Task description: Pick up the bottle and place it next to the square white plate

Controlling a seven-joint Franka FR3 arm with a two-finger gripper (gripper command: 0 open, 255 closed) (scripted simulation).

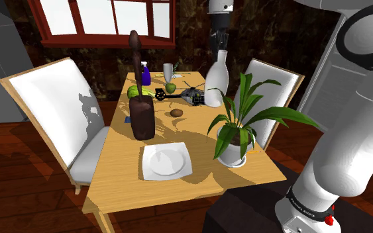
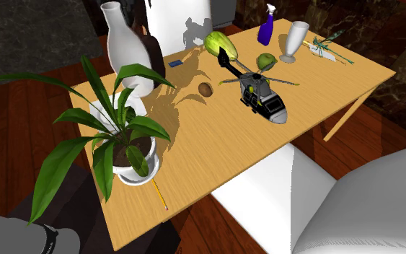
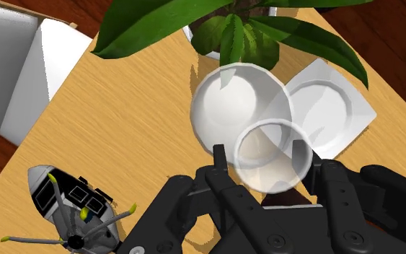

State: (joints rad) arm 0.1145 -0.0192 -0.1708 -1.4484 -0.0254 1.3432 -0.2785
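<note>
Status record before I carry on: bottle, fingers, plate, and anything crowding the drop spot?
bottle: white, upright, held by its neck
fingers: shut on the bottle's neck
plate: square, white, nothing on it, near the table edge
potted plant: beside the plate, close to the bottle
bottle clear of table: cannot tell
placed next to plate: not yet
</note>
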